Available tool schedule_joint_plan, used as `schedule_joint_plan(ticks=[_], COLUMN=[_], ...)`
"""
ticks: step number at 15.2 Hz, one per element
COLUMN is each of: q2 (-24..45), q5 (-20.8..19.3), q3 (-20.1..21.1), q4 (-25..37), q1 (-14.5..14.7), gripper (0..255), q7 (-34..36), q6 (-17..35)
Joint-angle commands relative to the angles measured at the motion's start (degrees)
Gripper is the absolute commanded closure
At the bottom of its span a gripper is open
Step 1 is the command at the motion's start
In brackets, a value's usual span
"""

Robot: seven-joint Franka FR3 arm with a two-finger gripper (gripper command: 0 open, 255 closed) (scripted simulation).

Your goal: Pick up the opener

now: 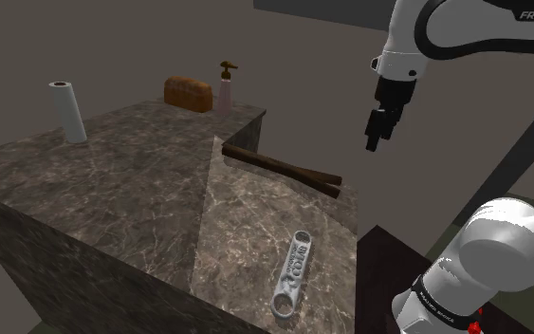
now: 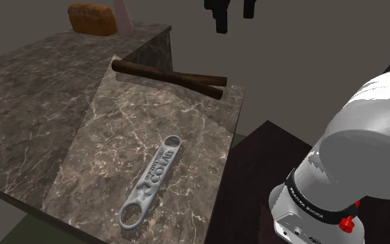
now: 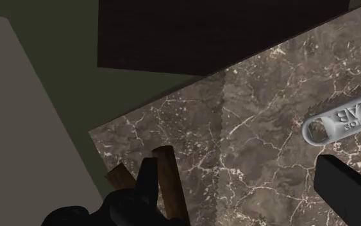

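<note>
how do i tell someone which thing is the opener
Find the dark marbled counter; near its lower slab's front edge lies a flat grey bar opener. Unlike the two brown sticks behind it, it bears raised lettering and a ringed end.

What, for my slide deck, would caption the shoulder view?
Open black gripper hangs in the air, well clear of the grey opener lying flat on the marbled counter.

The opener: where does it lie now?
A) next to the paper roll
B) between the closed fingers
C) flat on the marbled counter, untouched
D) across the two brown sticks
C: the opener lies flat on the counter, and the open fingers hang in the air, clear of it.
</note>
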Motion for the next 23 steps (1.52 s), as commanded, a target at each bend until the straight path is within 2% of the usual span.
schedule_joint_plan(ticks=[1, 8, 13, 19, 23], q2=[0.00, -7.52, -9.30, -5.67, 0.40], q5=[0.00, 9.18, 17.37, 27.60, 33.17], q3=[0.00, 8.68, 16.78, 28.51, 37.35], q4=[0.00, -11.97, -17.76, -20.87, -20.34], q1=[0.00, -0.17, 0.68, 1.11, -0.56], gripper=[0, 0, 0, 0, 0], q7=[0.00, 18.85, 32.73, 49.41, 60.37], q6=[0.00, 5.44, 10.87, 20.17, 28.09])
